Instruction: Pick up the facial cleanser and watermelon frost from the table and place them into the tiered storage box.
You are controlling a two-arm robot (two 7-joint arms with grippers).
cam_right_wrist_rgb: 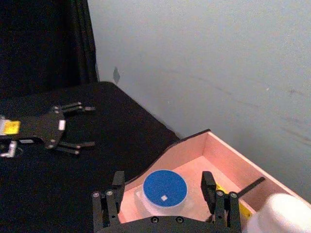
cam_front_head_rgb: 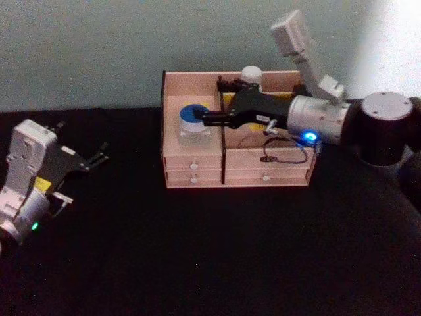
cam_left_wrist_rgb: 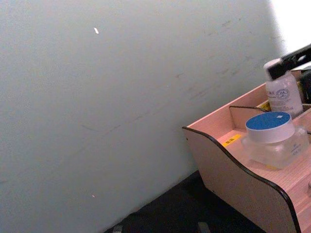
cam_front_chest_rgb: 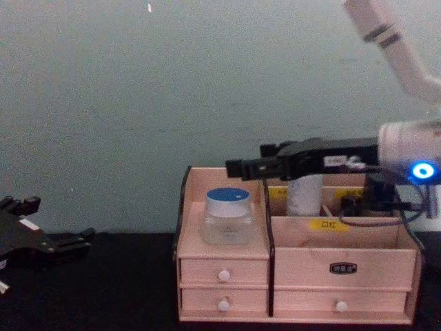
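Note:
The tiered storage box (cam_front_head_rgb: 191, 79) stands at the back of the black table. A clear jar with a blue lid (cam_front_head_rgb: 193, 128) sits upright in its front left compartment. A white bottle with a white cap (cam_front_head_rgb: 251, 74) stands in a rear compartment. I cannot tell which is the facial cleanser and which the watermelon frost. My right gripper (cam_front_head_rgb: 205, 119) hovers just above the jar (cam_right_wrist_rgb: 164, 191), open, one finger on either side of the lid, holding nothing. My left gripper (cam_front_head_rgb: 102, 153) rests open at the table's left.
The box (cam_front_chest_rgb: 227, 252) has small white-knobbed drawers along its front and yellow labels inside. A pale wall rises right behind it. Black tabletop stretches in front of the box and between it and my left gripper (cam_right_wrist_rgb: 87, 126).

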